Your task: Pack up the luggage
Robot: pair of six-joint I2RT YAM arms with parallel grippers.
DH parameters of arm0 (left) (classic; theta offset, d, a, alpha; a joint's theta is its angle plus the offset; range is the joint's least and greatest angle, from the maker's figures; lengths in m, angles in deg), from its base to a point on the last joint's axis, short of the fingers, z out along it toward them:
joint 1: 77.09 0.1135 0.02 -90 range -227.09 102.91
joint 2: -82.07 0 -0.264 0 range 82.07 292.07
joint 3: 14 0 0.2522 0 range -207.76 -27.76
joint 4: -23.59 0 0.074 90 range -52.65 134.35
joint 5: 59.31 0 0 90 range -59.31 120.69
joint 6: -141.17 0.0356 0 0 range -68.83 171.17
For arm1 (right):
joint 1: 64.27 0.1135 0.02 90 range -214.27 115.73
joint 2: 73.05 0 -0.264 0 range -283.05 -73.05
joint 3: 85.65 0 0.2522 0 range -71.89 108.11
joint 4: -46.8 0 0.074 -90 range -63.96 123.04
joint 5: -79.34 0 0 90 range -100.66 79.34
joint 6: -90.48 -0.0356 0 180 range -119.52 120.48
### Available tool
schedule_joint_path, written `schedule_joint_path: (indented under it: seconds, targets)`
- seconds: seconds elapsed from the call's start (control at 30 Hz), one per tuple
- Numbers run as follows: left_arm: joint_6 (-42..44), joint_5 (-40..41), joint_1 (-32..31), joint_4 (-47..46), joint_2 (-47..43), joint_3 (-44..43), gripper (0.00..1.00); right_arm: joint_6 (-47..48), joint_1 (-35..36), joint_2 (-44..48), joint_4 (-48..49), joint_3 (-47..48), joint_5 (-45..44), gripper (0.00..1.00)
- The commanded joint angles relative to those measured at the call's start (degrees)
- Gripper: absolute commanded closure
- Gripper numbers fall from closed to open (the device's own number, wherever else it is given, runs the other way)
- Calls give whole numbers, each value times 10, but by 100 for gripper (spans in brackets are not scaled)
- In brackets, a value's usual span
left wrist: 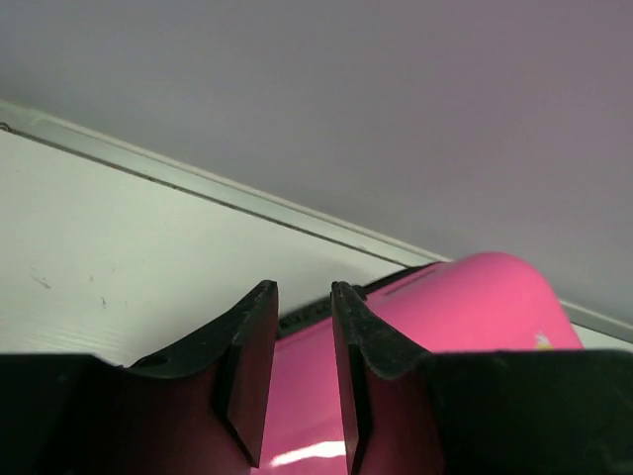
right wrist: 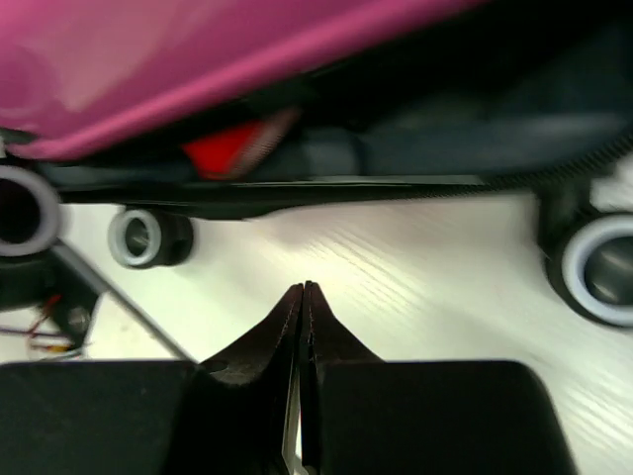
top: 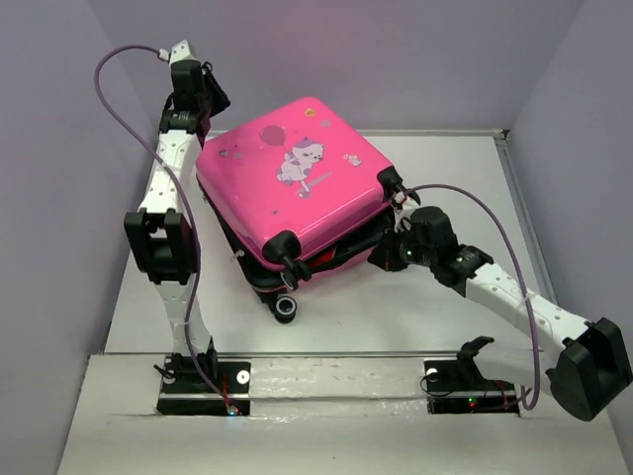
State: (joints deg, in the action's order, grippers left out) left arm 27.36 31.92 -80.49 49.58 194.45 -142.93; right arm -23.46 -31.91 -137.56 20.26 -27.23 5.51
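Luggage [top: 287, 188] could jam on what seems a red cloth [right wrist: 232, 148] in its gap; left gripper [left wrist: 304, 294] slightly spread, right gripper [right wrist: 302, 289] pressed together.

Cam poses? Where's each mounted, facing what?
Top external: above, behind the robot, looking down on table, suitcase, left arm, right arm.
Left wrist: at suitcase's far corner, facing a wall; open left tool shows.
Right wrist: low over table, facing the suitcase's side and wheel; shut right tool shows.
Shared: all see the pink suitcase.
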Motion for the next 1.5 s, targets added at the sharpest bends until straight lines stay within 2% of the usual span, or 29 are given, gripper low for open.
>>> schedule_joint_path:
  seconds: [0.0, 0.1, 0.17, 0.37, 0.4, 0.53, 0.67, 0.8, 0.9, 0.93, 1.0, 1.03, 1.1, 1.13, 1.3, 1.33, 1.4, 1.47]
  targets:
    - [21, -56, 46, 35, 58, -137, 60, -12, 4, 26, 8, -34, -50, 93]
    - [-9, -99, 69, 46, 137, -224, 56, -9, 4, -9, 9, -39, -66, 93]
    - [-25, -114, 87, 46, 183, -269, 49, -9, 4, -21, 20, -39, -79, 93]
    - [-38, -176, 95, -6, 243, -276, 33, -16, 4, -59, 46, -27, -112, 93]
    - [-41, -215, 93, -14, 270, -276, 32, -15, 4, -74, 49, -15, -117, 93]
    - [-44, -262, 89, -21, 305, -277, 32, -17, 4, -105, 62, 7, -115, 93]
    - [-49, -325, 88, -23, 333, -262, 31, -28, 4, -129, 117, 9, -114, 93]
    - [-43, -364, 81, -32, 310, -196, 29, -31, 4, -159, 150, 35, -119, 93]
    - [-35, -374, 78, -52, 251, -92, 28, -23, 4, -184, 158, 74, -134, 93]
    - [-34, -370, 75, -64, 231, -19, 28, -20, 4, -191, 163, 86, -138, 93]
    - [-42, -348, 76, -102, 159, 56, 28, -8, -4, -207, 168, 126, -134, 93]
    - [-46, -336, 75, -108, 135, 123, 28, -5, -4, -226, 170, 140, -133, 93]
    - [-49, -305, 75, -119, 58, 189, 27, -9, -20, -240, 170, 167, -119, 93]
    - [-51, -296, 75, -138, 34, 252, 27, -16, -37, -252, 175, 189, -95, 93]
    - [-40, -265, 75, -141, -127, 410, 27, -15, -77, -306, 173, 274, -6, 93]
    - [-39, -264, 74, -144, -147, 464, 27, -15, -82, -318, 162, 311, 24, 93]
    - [-21, -276, 72, -139, -196, 506, 27, -19, -90, -344, 153, 348, 52, 93]
    - [-12, -288, 67, -126, -243, 577, 27, -23, -105, -409, 130, 414, 99, 90]
